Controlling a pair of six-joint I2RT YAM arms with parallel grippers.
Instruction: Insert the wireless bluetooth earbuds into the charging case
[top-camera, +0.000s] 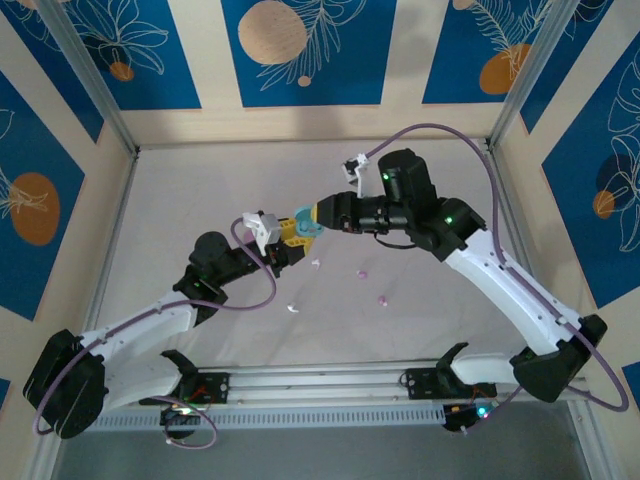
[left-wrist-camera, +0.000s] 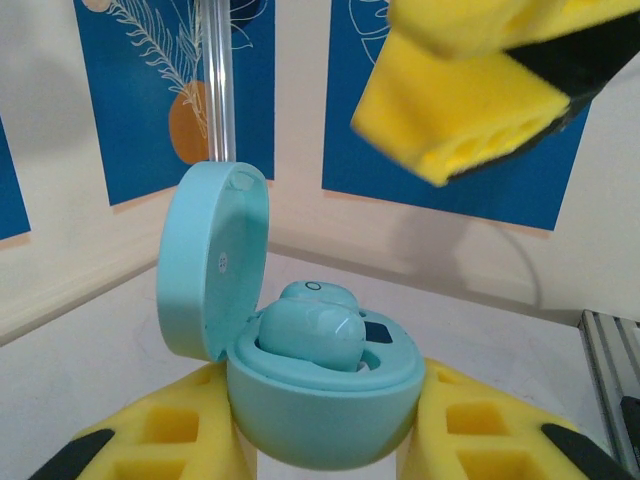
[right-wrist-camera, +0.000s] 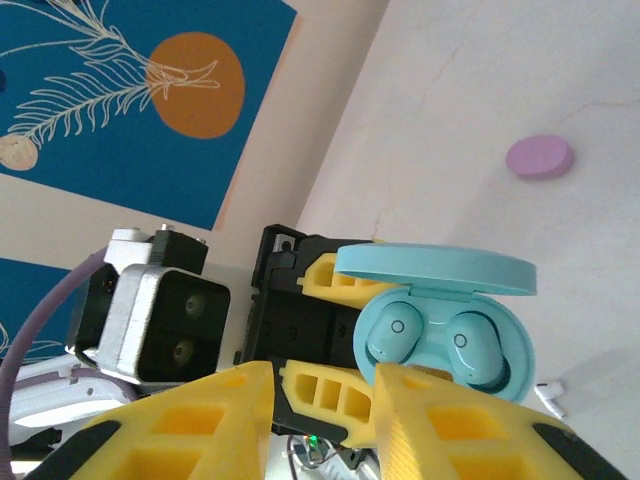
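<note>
**A:** Pale tabletop (top-camera: 200, 200), boxed in by walls (top-camera: 130, 50) of blue panels with white leaves and orange discs. Where is the charging case (left-wrist-camera: 320, 410)?

**B:** Near the middle of the table in the top view. The left arm reaches in from 8 o'clock. The left gripper (top-camera: 288, 240) has its yellow fingers (left-wrist-camera: 130, 440) pressed on either side of the teal base, so it is clamped on the case.

**A:** And the lid?

**B:** Open. In the left wrist view the lid (left-wrist-camera: 210, 260) stands upright at 9 o'clock of the base.

**A:** The buds?

**B:** Two teal earbuds (right-wrist-camera: 397, 330) sit side by side in the case; the right wrist camera looks straight into them.

**A:** What about the other pincer?

**B:** The right gripper (top-camera: 320, 214) is just beside the case at 2 o'clock, its arm coming from 4 o'clock. Its fingers stand a narrow gap apart with nothing between them. One right finger (left-wrist-camera: 450, 100) hangs at 1 o'clock above the case, not touching it.

**A:** Anything loose?

**B:** Four small pieces lie on the table toward 5 and 6 o'clock of the case. They are a pink piece (top-camera: 362, 273), a second pink piece (top-camera: 382, 298), a whitish piece (top-camera: 317, 263) and another whitish piece (top-camera: 293, 307). They are too small to make out their shape.
</note>
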